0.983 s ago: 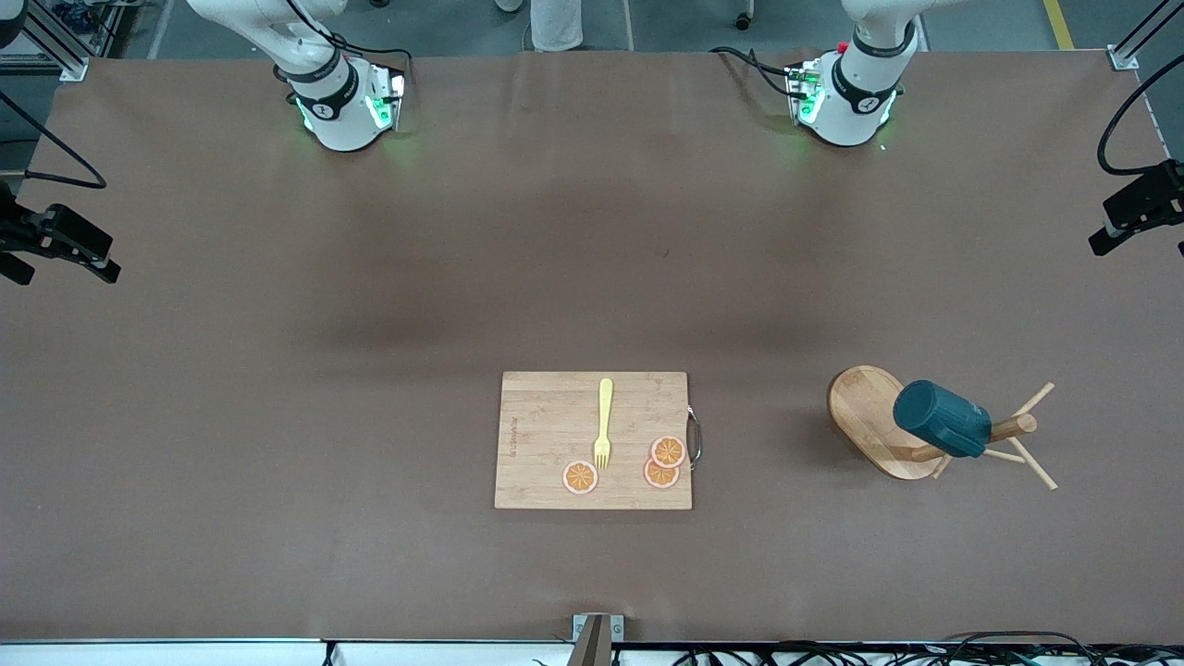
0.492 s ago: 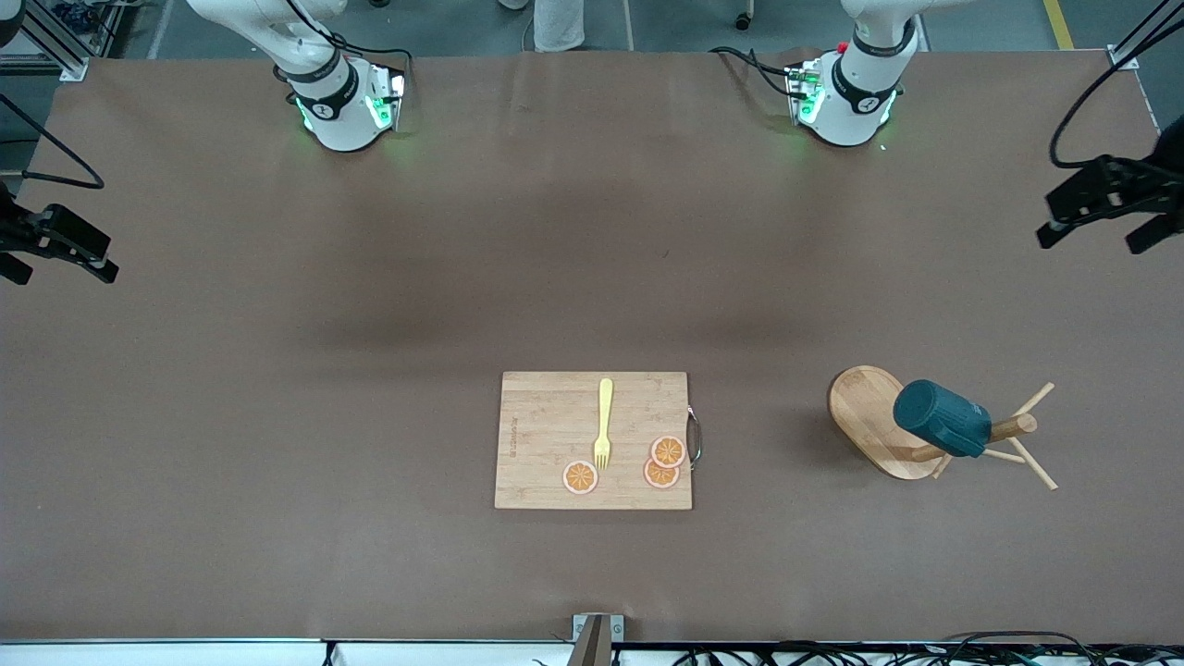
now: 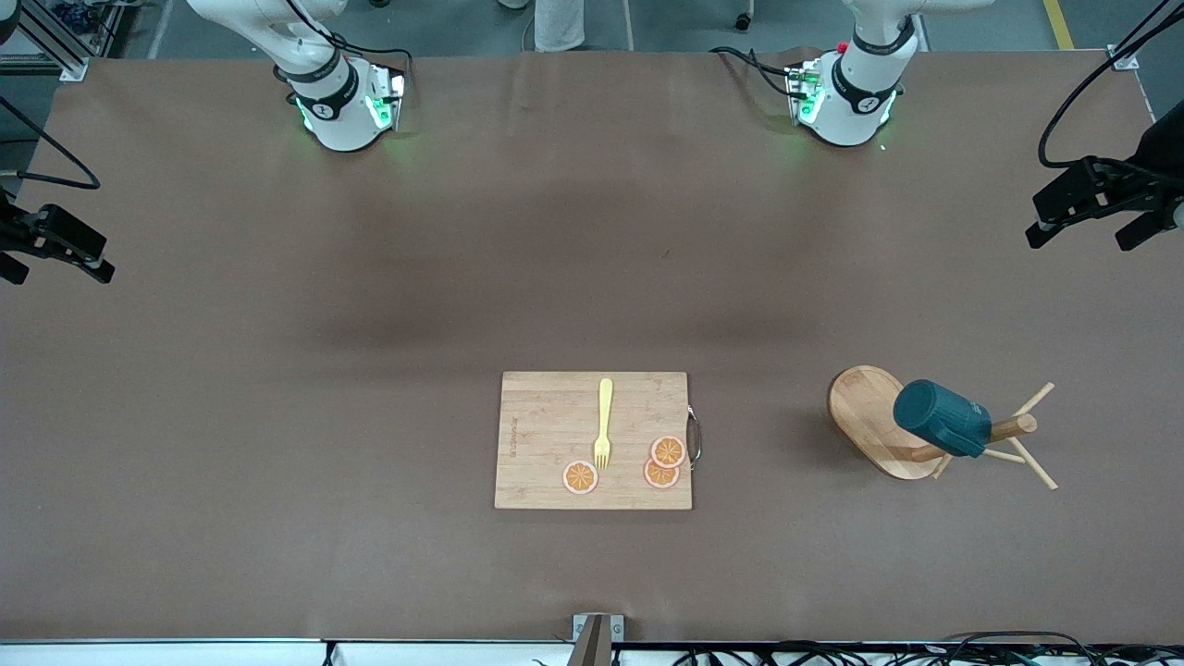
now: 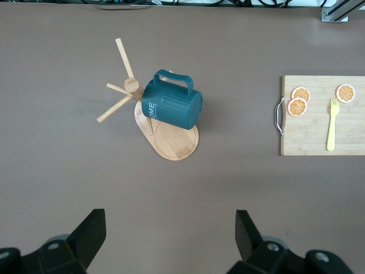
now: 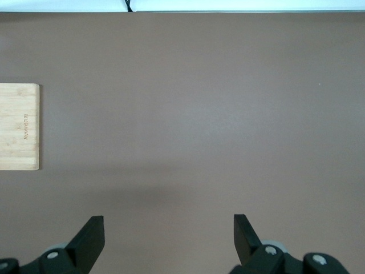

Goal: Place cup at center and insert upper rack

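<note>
Cup (image 3: 942,420) hangs on upper rack (image 3: 869,418), which stands on the surface toward the left arm's end. Left gripper (image 4: 170,237) is up high above the surface near the rack, jaws wide, empty. Right gripper (image 5: 168,240) waits well apart from it, jaws wide, empty. Cutting board (image 3: 555,435) sits between.

Teal cup (image 3: 942,419) hangs tilted on wooden upper rack (image 3: 874,421), toward left arm's table end.

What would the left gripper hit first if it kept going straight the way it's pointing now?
Probably bare table. The open left gripper points down at brown surface just short of the upper rack, where the cup hangs; depth is unclear.
</note>
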`<state>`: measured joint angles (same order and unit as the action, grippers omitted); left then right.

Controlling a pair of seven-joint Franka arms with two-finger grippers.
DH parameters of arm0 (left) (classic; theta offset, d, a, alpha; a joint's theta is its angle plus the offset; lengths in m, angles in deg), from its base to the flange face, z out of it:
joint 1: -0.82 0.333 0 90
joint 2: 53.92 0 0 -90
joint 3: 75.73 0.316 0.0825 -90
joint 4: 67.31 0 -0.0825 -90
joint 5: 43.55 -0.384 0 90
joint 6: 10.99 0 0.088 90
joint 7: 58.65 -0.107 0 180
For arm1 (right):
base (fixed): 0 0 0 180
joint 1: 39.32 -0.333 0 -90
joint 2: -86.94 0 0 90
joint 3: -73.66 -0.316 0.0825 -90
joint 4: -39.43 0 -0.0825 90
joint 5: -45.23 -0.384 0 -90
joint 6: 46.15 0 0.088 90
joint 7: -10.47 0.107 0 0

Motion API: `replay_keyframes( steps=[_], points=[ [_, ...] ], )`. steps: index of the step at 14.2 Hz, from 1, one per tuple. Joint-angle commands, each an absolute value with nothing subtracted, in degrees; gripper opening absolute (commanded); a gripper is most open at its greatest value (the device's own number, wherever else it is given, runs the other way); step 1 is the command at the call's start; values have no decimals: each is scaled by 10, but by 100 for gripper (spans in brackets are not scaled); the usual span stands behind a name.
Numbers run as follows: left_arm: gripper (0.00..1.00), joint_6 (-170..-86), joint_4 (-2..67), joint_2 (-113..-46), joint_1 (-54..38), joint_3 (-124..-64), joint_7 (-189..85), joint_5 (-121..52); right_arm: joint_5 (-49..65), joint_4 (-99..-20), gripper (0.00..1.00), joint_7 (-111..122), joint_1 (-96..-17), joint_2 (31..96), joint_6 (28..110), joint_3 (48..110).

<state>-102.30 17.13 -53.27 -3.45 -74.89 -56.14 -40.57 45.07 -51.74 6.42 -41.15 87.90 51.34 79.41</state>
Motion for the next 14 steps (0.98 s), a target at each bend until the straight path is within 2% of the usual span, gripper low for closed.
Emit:
replay_keyframes(
  steps=[1, 14],
  points=[
    [100, -1027, 173, -526, -36, -746, -558, -410, 454, -526, 100, 72, -409, 893, 509, 792],
    [100, -1026, 173, -536, -31, -749, -563, -416, 455, -525, 100, 71, -410, 893, 510, 791]
  ],
)
